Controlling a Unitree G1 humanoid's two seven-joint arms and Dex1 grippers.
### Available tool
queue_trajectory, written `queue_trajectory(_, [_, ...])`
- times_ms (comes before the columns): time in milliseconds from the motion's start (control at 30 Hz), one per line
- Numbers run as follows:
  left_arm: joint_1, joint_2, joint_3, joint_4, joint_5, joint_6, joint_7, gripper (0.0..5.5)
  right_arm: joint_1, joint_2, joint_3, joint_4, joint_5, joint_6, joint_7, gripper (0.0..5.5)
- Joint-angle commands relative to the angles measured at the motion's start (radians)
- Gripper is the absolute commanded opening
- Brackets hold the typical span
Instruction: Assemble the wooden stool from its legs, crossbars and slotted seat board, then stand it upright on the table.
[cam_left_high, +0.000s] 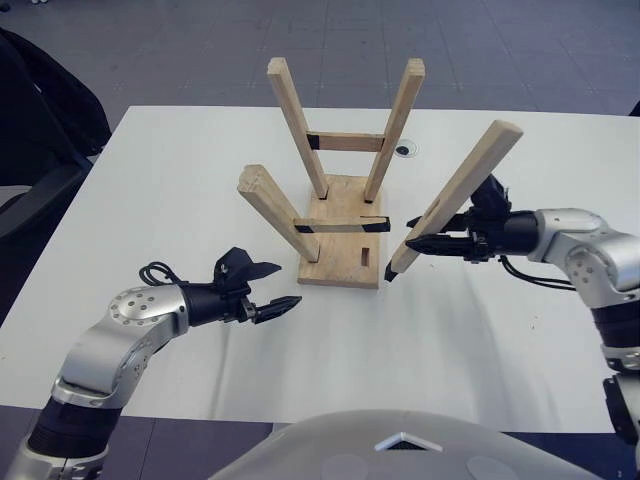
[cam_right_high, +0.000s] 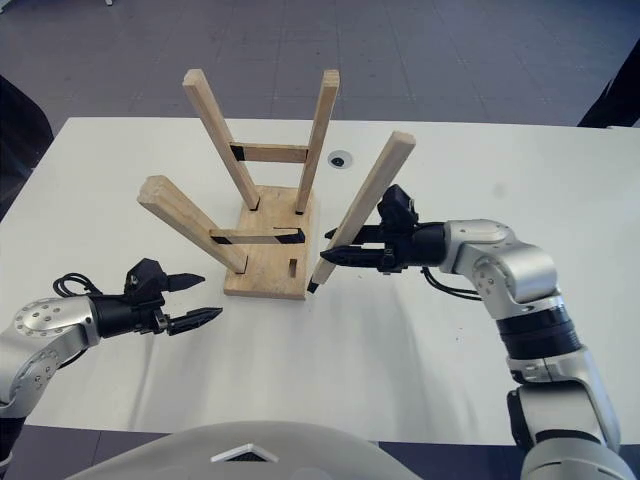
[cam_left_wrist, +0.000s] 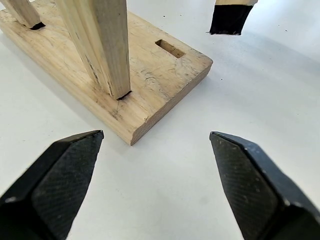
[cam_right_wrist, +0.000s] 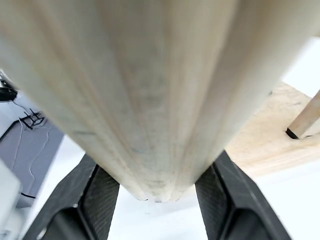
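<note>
Right claw grips the tilted leg; the seat board's empty slot lies just beyond the leg's black lower tip. Left claw gapes wide, empty.

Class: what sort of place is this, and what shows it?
Probably an office-style robotics lab: a white table with a cable port, grey tiled floor, and a dark chair at the left.

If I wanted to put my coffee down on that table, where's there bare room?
The widest bare stretch of table is the near strip between the left gripper and the right gripper. The far left corner, left of the seat board, is free too. It is crowded around the board's three standing legs and the fourth leg held by the right gripper.
</note>
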Motion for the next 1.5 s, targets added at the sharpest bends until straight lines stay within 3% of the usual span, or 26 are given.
queue_trajectory(33, [-0.019, -0.007, -0.004, 0.023, 0.019, -0.001, -0.020, 3.95, -0.071, 0.066, -0.002, 0.130, -0.096, -0.105, 0.037, 2.04])
queue_trajectory(400, [0.012, -0.017, -0.012, 0.018, 0.034, -0.005, -0.045, 3.95, -0.124, 0.147, -0.038, 0.131, -0.140, -0.116, 0.073, 2.04])
queue_trajectory(767, [0.009, -0.021, -0.014, 0.020, 0.038, 0.001, -0.054, 3.95, -0.113, 0.256, 0.016, 0.386, -0.296, -0.270, 0.102, 2.03])
queue_trajectory(967, [0.016, -0.039, -0.014, 0.018, 0.045, -0.002, -0.040, 3.95, -0.073, 0.200, 0.065, 0.309, -0.395, -0.411, 0.131, 2.03])
queue_trajectory(1167, [0.038, -0.059, -0.012, -0.002, 0.045, 0.004, -0.024, 3.95, -0.035, 0.157, 0.080, 0.116, -0.422, -0.375, 0.097, 2.03])
queue_trajectory(1500, [0.055, -0.075, -0.012, -0.019, 0.047, 0.008, -0.006, 3.95, 0.057, 0.144, 0.058, 0.124, -0.463, -0.392, -0.031, 2.03])
